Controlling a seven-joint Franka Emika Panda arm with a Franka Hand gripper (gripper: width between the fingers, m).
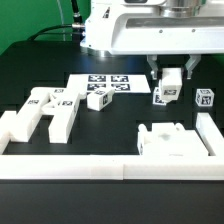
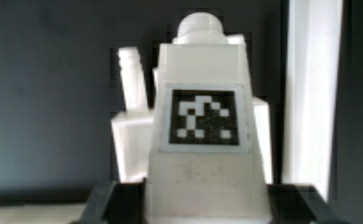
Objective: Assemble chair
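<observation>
Chair [image 1: 168, 93]: it lies in loose white tagged pieces, and the one you hold is a pegged bar [image 2: 199, 110]
Gripper [image 1: 172, 80]: clamped on the pegged bar, with a dark finger [image 2: 110, 203] on each side of its body and the jaws drawn in close
Why held so: the grip sits at the wrist end of the bar, so the tag face and the round peg stay clear; I judge this keeps the peg free for a socket
Bar to gripper: it runs straight on from the fingers, with the peg pointing away from the wrist; you cannot tell whether it rests on the table [image 1: 120, 125] or hangs just above it
Nearest neighbour: a tagged cube [image 1: 205, 98] stands near the bar on the exterior view's right, apart from it
Panel piece [image 1: 172, 140]: a low, notched part nearer the camera than the gripper, lying close to the border wall [image 1: 100, 167]; I judge the bar may belong there
Marker board [image 1: 108, 82]: lies flat on the exterior view's left of the gripper, with a small block [image 1: 98, 99] at its near edge
Left group [image 1: 45, 108]: chunky bars lying together, well apart from your gripper on the exterior view's left, probably parked until needed
</observation>
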